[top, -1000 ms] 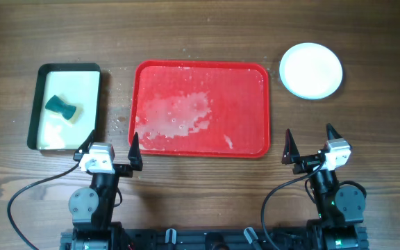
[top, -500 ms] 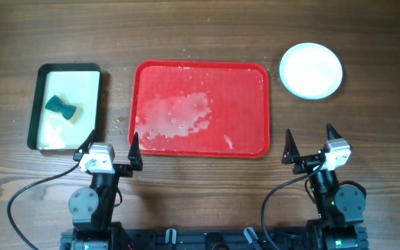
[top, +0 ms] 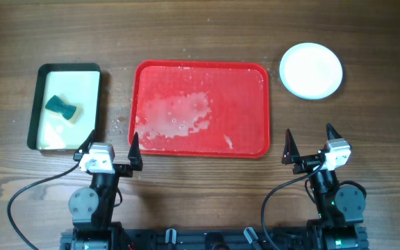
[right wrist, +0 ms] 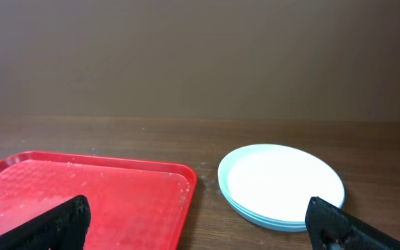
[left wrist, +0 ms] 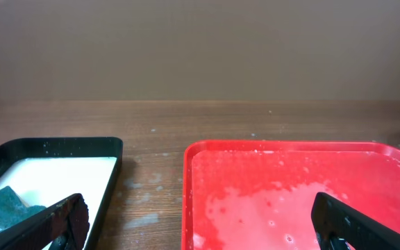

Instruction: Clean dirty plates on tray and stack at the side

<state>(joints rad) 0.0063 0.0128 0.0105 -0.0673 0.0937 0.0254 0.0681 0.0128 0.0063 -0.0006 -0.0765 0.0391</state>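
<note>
The plates (top: 311,70) stand in one stack on the table at the far right, a white one on top and light blue rims below; the stack also shows in the right wrist view (right wrist: 281,184). The red tray (top: 200,109) lies in the middle with a wet, soapy film and no plate on it; it also shows in the left wrist view (left wrist: 304,191) and the right wrist view (right wrist: 82,194). My left gripper (top: 110,154) is open and empty at the tray's near left corner. My right gripper (top: 309,147) is open and empty near the tray's near right corner.
A dark-rimmed cream pan (top: 66,106) stands left of the tray with whitish liquid and a teal sponge (top: 62,107) in it. Water drops lie on the wood between pan and tray. Both arm bases sit at the near table edge.
</note>
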